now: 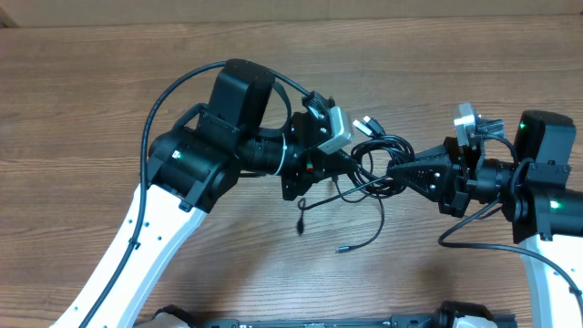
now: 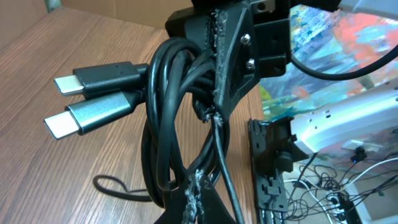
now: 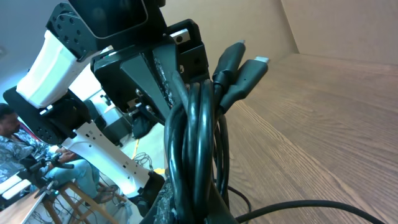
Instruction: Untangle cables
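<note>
Between the two grippers: the cables [image 1: 375,150] sit bunched in one small looped bundle, apparently held up off the table [image 1: 109,82], touching the left gripper [image 1: 349,167] on the side that faces the other arm.
Left gripper: closed on the bundle. The right wrist view shows its rough pads [image 3: 168,71] pressed against the loops, with no gap that I can make out.
Right gripper [image 1: 393,173]: just beyond the bundle from the left gripper, its fingers drawn to a point and pinched on the same loops.
Plug ends [image 1: 367,122]: two silver-tipped plugs poke out side by side, beyond the left gripper toward the far edge of the table.
Loose tails [image 1: 342,248]: thin slack ends hang in the air above the table on the near side of the left gripper, toward the robot's base.
Long axis: the loops run roughly from plugs to tails, crossing the line from the left gripper to the right one.
Nearer arm: neither, since both grip the bundle itself, close together.
Coming move, as I judge it: it turns on opening the left gripper and moving it further over the loops toward the right one, to grip them again.
</note>
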Motion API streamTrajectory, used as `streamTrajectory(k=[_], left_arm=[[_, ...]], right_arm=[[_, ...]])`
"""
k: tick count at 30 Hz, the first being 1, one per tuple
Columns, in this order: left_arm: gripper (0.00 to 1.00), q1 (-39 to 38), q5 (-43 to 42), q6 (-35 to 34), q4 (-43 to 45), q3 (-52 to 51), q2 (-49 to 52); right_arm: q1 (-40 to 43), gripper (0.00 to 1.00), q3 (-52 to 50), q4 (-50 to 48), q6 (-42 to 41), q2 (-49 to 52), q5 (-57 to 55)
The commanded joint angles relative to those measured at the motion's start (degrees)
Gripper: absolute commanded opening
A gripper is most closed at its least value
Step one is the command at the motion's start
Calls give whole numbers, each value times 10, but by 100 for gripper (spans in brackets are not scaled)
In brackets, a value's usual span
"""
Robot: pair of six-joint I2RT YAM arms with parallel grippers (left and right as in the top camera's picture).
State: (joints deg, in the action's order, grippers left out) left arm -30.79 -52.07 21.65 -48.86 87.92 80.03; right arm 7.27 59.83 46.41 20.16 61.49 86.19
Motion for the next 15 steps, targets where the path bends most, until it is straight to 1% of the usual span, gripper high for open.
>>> streamTrajectory(k=[1, 6, 7, 8, 12, 13, 15], left_arm=[[4, -4, 31, 15, 9, 6, -2], [5, -5, 29, -12, 42, 6, 0], [7, -7, 30, -19, 48, 6, 1], [11, -9, 30, -24, 53, 6, 2], [21, -20, 30, -26, 59, 6, 13], [25, -23, 30, -26, 61, 6, 17], [27, -26, 30, -26, 63, 6, 24]], right_arm=[[-3, 4, 2, 4, 9, -6, 37], [-23, 4, 2, 4, 9, -6, 37], [-28, 4, 2, 4, 9, -6, 37], [-33, 4, 2, 3, 9, -6, 37], [-55, 4, 2, 1, 9, -6, 37], [-61, 4, 2, 0, 9, -6, 37], [-68, 4, 2, -6, 9, -6, 38]])
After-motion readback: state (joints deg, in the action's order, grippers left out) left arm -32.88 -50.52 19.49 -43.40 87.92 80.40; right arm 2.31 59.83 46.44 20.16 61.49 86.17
